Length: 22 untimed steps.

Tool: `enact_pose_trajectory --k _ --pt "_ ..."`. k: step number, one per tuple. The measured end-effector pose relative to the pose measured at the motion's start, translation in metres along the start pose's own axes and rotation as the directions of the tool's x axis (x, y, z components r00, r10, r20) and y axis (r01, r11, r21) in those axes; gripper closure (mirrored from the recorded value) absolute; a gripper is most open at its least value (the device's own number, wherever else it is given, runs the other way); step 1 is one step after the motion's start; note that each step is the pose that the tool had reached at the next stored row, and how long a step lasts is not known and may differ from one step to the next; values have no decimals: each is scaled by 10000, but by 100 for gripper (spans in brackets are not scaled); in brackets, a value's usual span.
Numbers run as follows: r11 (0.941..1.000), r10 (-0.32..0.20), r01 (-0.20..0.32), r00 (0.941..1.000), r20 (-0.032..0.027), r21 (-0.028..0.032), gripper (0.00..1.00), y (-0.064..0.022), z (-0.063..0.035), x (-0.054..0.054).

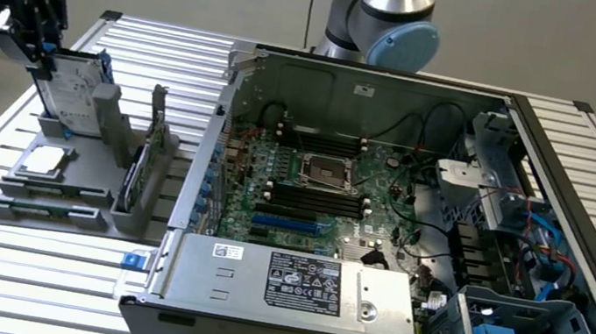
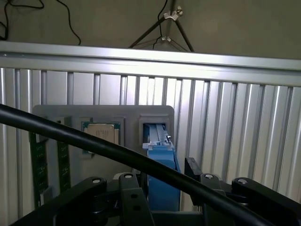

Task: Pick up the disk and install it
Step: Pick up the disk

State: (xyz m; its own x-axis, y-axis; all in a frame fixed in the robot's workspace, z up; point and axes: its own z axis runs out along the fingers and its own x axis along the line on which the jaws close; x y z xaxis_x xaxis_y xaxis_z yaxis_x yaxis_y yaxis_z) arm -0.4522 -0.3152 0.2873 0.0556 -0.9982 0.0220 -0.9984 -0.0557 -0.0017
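I see the end effector spread astride the top edge of the disk. The disk stands upright in the grey holder on the desk, beside the open computer case.

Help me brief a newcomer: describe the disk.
On the slatted table, to the exterior view's left of the open computer case, sits a grey holder. The disk stands upright at its far end. Unlike the flat square chip and green cards nearby, it is silver with a white label and blue rails.
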Motion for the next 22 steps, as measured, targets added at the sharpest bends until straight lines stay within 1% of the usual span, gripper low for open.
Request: enact_pose_trajectory --k 4,12,13,15,16,20,22 --pt "10000 0 0 10000 19 1 52 3 6 0" --pt "10000 0 0 10000 24 -1 52 6 12 0" --pt "10000 1 -1 10000 24 0 54 6 12 0" --pt "10000 3 -3 10000 24 1 54 6 13 0" --pt "10000 5 -5 10000 25 1 61 6 13 -1" --pt "10000 23 -23 10000 22 0 61 6 13 0" --pt "10000 44 -44 10000 25 1 63 6 14 0"
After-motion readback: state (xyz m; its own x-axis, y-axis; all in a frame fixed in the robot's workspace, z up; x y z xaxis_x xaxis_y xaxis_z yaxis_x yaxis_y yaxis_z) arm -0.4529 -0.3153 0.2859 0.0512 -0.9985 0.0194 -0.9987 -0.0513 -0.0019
